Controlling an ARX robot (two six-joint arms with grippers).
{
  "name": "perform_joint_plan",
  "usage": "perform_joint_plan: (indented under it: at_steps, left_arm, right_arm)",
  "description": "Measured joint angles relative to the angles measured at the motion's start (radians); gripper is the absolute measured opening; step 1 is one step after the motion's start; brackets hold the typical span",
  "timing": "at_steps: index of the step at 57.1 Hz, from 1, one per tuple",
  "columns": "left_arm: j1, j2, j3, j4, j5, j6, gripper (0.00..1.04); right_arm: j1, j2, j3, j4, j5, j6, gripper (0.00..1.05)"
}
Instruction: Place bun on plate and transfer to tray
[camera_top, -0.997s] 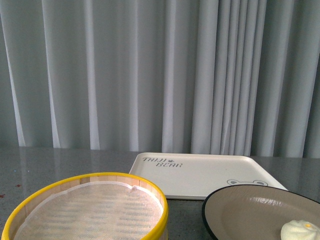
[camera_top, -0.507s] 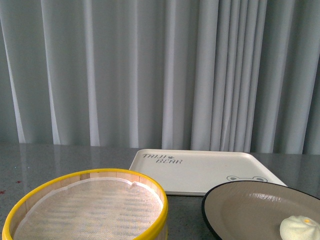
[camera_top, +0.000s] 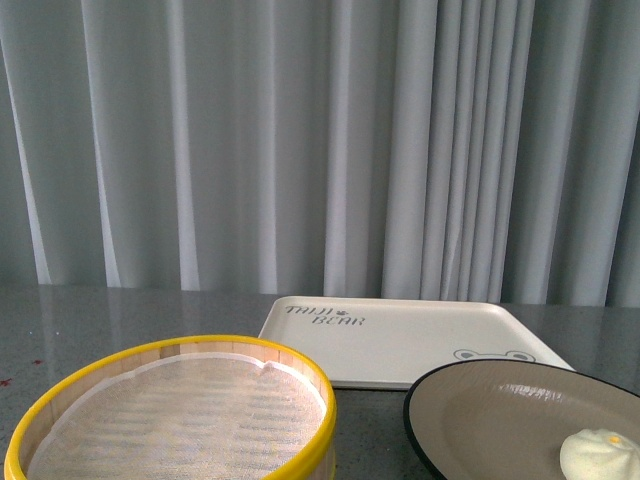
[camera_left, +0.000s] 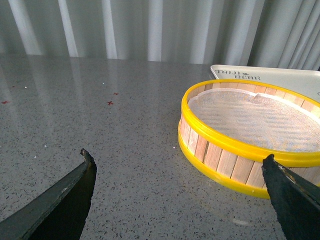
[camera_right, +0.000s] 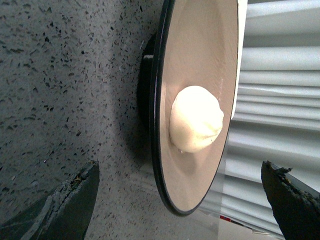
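The bun sat on the plate, toward its near right part. The plate stood on the grey table just in front of the tray, with a yellow-rimmed steamer basket (lined with white cloth) to its left. The left gripper and the right gripper each had fingers spread wide, holding nothing.

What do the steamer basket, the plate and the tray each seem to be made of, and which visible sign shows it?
Steamer basket: pale wooden or bamboo slats with visible grain, bound by glossy yellow hoops, probably plastic; white mesh liner inside. Plate: smooth beige face, black rim, ceramic or melamine, undecidable. Tray: smooth cream surface with printed lettering, likely plastic.
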Motion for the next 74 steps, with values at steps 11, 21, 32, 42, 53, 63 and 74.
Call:
perform_joint_plan:
  at_steps: [11,21,32,42,53,63,74]
  left_arm:
    - [0.000,0.000,0.000,0.000,0.000,0.000,0.98]
    - [0.000,0.000,0.000,0.000,0.000,0.000,0.98]
    - [0.000,0.000,0.000,0.000,0.000,0.000,0.98]
    - [0.000,0.000,0.000,0.000,0.000,0.000,0.98]
    - [0.000,0.000,0.000,0.000,0.000,0.000,0.98]
    - [0.000,0.000,0.000,0.000,0.000,0.000,0.98]
    - [0.000,0.000,0.000,0.000,0.000,0.000,0.98]
  right_arm:
    - [0.024,0.074,0.014,0.069,-0.014,-0.023,0.96]
    - [0.068,0.120,0.038,0.085,-0.008,-0.024,0.96]
    - [0.096,0.179,0.078,0.082,-0.001,-0.023,0.96]
    - [0.104,0.214,0.119,0.064,-0.016,-0.013,0.96]
    - [0.105,0.236,0.151,0.038,-0.031,-0.005,0.96]
    - [0.105,0.265,0.156,0.040,-0.026,0.003,0.96]
    - [0.104,0.293,0.156,0.058,-0.023,0.002,0.92]
